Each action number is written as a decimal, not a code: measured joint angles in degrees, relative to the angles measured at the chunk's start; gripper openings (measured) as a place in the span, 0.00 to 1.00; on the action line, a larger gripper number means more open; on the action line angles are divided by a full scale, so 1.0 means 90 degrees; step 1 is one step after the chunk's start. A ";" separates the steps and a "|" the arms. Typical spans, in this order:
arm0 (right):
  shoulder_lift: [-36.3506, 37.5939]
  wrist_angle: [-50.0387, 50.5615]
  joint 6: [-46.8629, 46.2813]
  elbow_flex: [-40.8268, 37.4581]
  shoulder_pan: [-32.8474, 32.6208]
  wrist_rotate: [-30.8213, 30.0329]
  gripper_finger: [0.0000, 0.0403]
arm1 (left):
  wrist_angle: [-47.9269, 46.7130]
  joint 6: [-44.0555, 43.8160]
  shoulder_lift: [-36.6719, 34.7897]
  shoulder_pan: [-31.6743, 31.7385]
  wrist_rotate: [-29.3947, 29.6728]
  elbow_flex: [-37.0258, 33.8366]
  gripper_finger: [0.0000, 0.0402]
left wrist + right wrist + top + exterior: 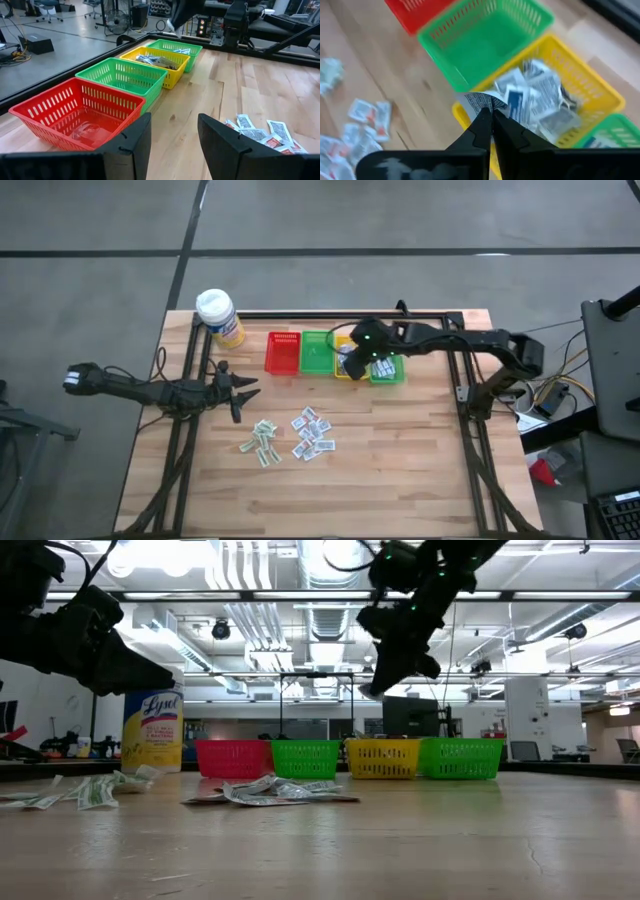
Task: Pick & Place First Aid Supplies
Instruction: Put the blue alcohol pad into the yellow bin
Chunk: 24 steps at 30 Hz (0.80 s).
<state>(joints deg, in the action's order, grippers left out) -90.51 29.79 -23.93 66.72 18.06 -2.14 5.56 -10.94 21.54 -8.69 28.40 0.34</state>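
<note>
A packet [479, 102] is pinched in my right gripper [490, 118] above the yellow basket [600, 95]; my left gripper [172, 134] hangs open near the red basket [45, 107].

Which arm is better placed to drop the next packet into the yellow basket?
Right. Its gripper hangs over the yellow basket, fingers shut on a packet. The left gripper waits open, away from the baskets.

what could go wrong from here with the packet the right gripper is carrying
1. The right gripper pinches the packet only at one edge, right above the yellow basket's near wall; released there, it may catch the rim or land on the table.
2. The yellow basket already holds a heap of packets, so another might slide off.
3. The left gripper waits open near the loose packets and could scatter them.
</note>
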 joint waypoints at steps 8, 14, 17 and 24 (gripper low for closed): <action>-0.1342 0.1910 0.0651 0.1788 0.0152 -0.0100 0.02 | 0.0000 0.0000 -0.0001 0.0000 0.0000 0.0001 0.39; -0.2178 0.3169 0.0876 0.2897 0.0425 -0.0118 0.02 | -0.0002 0.0000 -0.0001 0.0000 0.0001 0.0002 0.39; -0.2504 0.3508 0.0919 0.3261 0.0511 -0.0117 0.02 | -0.0003 0.0000 -0.0002 0.0000 0.0002 0.0002 0.39; -0.2935 0.3829 0.1183 0.3679 0.0510 -0.0094 0.02 | -0.0005 0.0000 0.0000 -0.0002 0.0000 0.0002 0.39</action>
<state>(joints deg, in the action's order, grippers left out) -116.92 64.25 -13.28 99.83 22.65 -2.98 5.52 -10.94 21.54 -8.71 28.41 0.36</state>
